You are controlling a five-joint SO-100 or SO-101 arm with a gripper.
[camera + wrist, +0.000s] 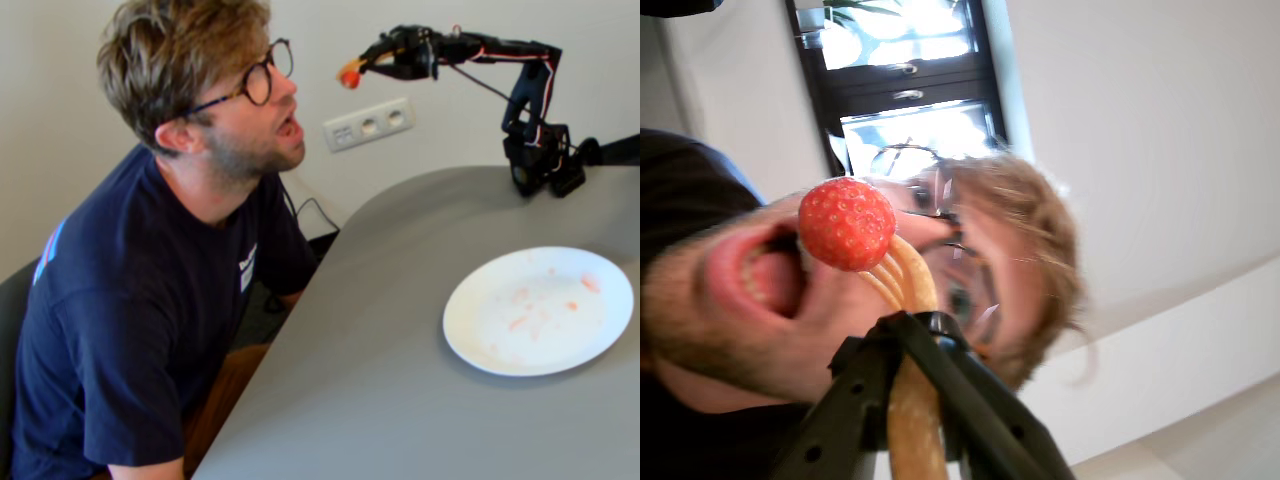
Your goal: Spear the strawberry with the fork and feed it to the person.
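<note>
The strawberry point(349, 77) is speared on the tines of the yellow-orange fork point(360, 66), raised in the air in the fixed view, a short way in front of and slightly above the person's point(200, 110) open mouth. My gripper point(388, 58) is shut on the fork's handle and stretched out toward him. In the wrist view the strawberry point(846, 223) sits on the fork point(912, 290) right before the open mouth of the person point(980, 250), with my gripper point(908, 325) clamped on the fork below.
A white plate point(470, 345) with pink juice smears lies on the grey table point(380, 410) at the right. The arm's base point(540, 160) stands at the table's far edge. A wall outlet point(368, 125) is behind.
</note>
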